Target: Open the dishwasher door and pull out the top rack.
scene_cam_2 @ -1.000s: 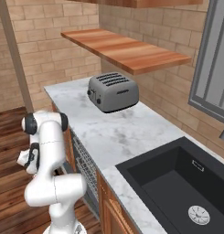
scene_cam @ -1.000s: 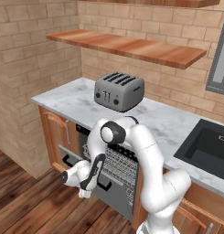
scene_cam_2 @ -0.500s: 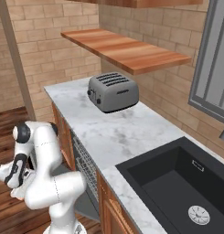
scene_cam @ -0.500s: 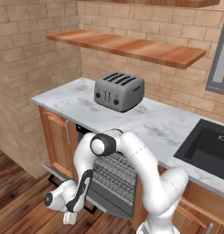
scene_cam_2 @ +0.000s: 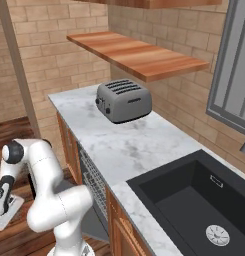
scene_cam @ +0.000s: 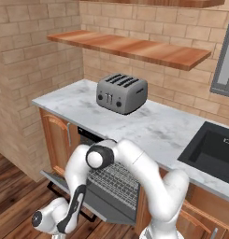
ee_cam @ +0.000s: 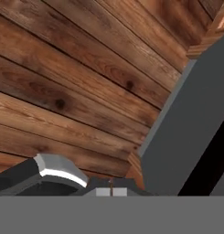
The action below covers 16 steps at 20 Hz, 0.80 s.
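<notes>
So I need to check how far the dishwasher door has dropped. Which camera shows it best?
The left base view: the dishwasher door hangs open, nearly flat, wire rack visible inside. The right base view catches a grey sliver of it past the arm. The hand view shows its grey face against floorboards.

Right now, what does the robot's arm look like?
The arm is smooth, shiny white, made of fat rounded tube pieces. Its joints are dark: a round black cap with a grey middle sits on the elbow, and a black strip runs down the forearm. In the right base view there is another round dark cap. No loose cables or writing show. The fingertips are too dark and small to describe.
</notes>
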### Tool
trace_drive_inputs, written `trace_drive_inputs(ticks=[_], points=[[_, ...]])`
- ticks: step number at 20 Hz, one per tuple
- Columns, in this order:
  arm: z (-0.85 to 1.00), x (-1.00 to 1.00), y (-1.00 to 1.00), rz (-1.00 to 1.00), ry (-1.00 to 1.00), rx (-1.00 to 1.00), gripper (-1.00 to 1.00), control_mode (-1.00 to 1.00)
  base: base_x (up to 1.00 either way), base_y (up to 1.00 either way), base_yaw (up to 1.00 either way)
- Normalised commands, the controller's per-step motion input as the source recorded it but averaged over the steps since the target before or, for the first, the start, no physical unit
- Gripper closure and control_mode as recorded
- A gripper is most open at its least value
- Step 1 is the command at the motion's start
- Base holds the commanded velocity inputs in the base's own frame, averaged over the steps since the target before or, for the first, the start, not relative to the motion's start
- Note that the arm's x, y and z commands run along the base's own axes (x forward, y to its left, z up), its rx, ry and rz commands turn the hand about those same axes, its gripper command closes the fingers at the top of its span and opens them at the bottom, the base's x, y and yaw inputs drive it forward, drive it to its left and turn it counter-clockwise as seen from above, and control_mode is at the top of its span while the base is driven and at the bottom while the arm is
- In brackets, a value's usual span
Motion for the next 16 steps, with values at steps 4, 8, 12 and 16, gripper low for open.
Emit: trace_drive_inputs(ticks=[4, 8, 12, 16], points=[[0.93, -0.71, 0.17, 0.02, -0.02, 0.14, -1.00, -1.00, 0.00, 0.00, 0.00], [1.00, -0.46, 0.00, 0.00, -0.08, 0.06, -1.00, -1.00, 0.00, 0.00, 0.00], [1.00, -0.13, -0.07, 0.00, -0.05, 0.06, -1.00, -1.00, 0.00, 0.00, 0.00], [1.00, 0.00, -0.34, 0.07, -0.07, 0.06, -1.00, -1.00, 0.00, 0.00, 0.00]])
